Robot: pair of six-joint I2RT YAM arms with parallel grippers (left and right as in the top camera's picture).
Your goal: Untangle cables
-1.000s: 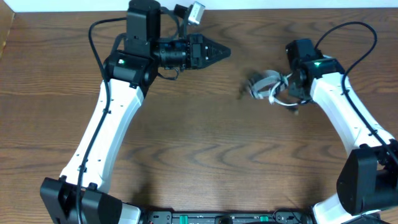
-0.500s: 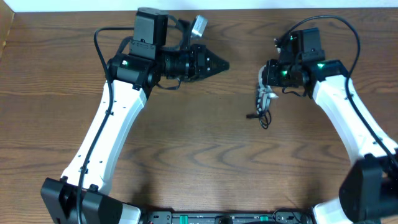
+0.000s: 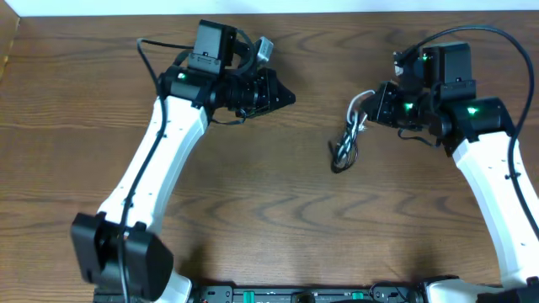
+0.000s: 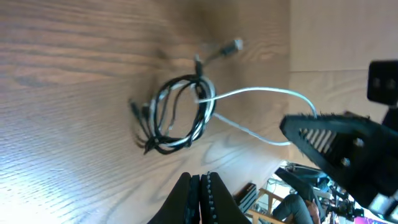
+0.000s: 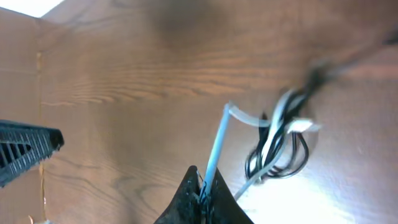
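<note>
- White cable [image 5: 217, 146] is what the right gripper [image 5: 202, 186] has hold of. Its jaws are clamped on that one strand, which runs straight out from the fingertips and then kinks over toward the knot.
- The left gripper [image 4: 200, 183] is closed tight with nothing between its jaws. It sits on the far side, well apart from the cords and pointing toward them.
- Past the held strand, the cables [image 3: 344, 147] gather into a small coil. The black cable [image 4: 183, 79] is looped round several times, with the white one threaded through and plug ends poking out at the edges.
- The coil lies between the two arms, near the right gripper, over the wooden table [image 3: 253, 219]. I cannot tell whether it rests fully on the wood or partly hangs.
- Handling, as I judge it: both cords are very light, limp and thin. Tugging one strand will likely drag the whole coil rather than open it, and the smooth sheath may slide through the pads.
- The free gripper would best take an outer black loop or a black plug end, clear of the white strand. The plugs look like the delicate parts, so pull gently.
</note>
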